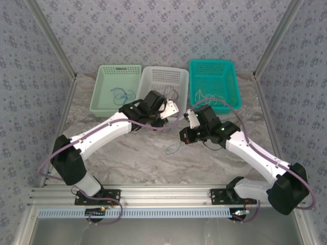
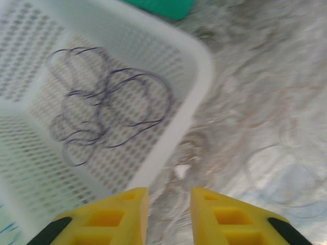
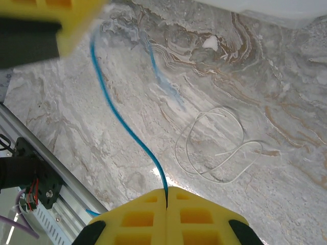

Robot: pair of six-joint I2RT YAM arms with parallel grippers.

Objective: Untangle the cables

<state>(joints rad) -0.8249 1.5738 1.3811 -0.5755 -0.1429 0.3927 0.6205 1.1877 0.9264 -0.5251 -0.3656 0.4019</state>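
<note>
My right gripper (image 3: 166,190) (image 1: 184,137) is shut on a blue cable (image 3: 122,122), which rises from the fingertips and curves up to the left over the marble table. Its loose end lies on the table (image 1: 173,148) below the gripper. A whitish cable (image 3: 219,148) lies looped on the table beside it, apart from the blue one. My left gripper (image 2: 169,191) (image 1: 171,108) hovers open at the front corner of the white basket (image 2: 196,76), with nothing between its yellow fingers. Dark purple cables (image 2: 107,107) lie coiled inside that basket.
Three baskets stand at the back: light green (image 1: 104,97) with a blue cable in it, white (image 1: 148,76), and teal (image 1: 230,87) with pale wires. An aluminium rail (image 1: 163,196) runs along the near edge. A blurred yellow finger (image 3: 51,15) shows at the upper left.
</note>
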